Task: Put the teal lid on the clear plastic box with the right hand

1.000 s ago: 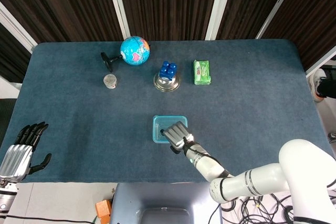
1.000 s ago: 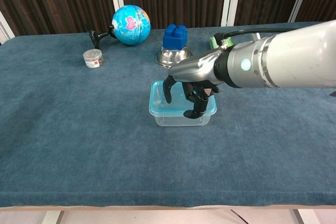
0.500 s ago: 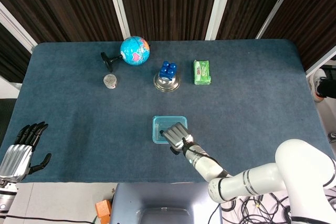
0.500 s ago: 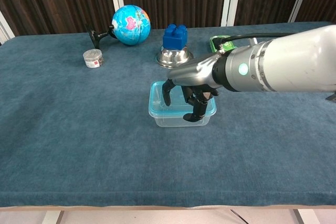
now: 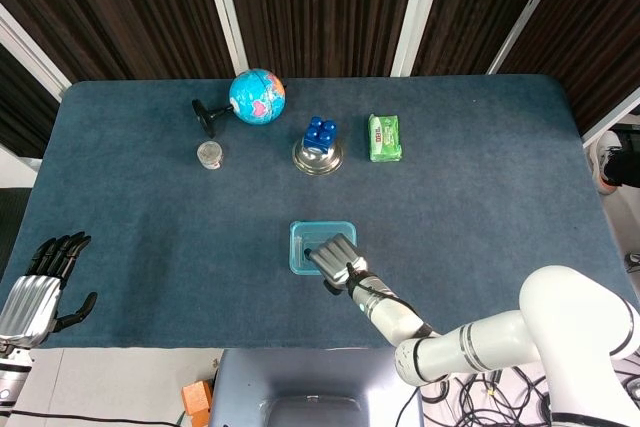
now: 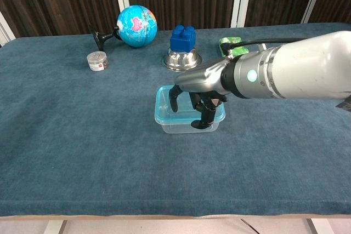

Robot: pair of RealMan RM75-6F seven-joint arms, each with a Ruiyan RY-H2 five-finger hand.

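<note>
The teal lid [image 5: 308, 236] lies flat on top of the clear plastic box [image 6: 178, 127] near the table's front middle. My right hand [image 5: 335, 255] hovers directly over it, fingers spread and pointing down. In the chest view the right hand [image 6: 194, 101] has its fingertips [image 6: 202, 123] touching the lid [image 6: 163, 114] near the front rim, and nothing is grasped between them. My left hand [image 5: 40, 282] hangs off the table's front left corner, fingers apart and empty.
A globe on a black stand [image 5: 257, 96] is at the back left, with a small jar [image 5: 209, 154] in front of it. A blue block [image 5: 319, 131] sits on an upside-down steel bowl [image 5: 318, 159]. A green packet [image 5: 385, 137] lies right of the bowl.
My right hand has sunk a little onto the lid, and the box with its lid has slid slightly to the left. The left hand has not moved.
</note>
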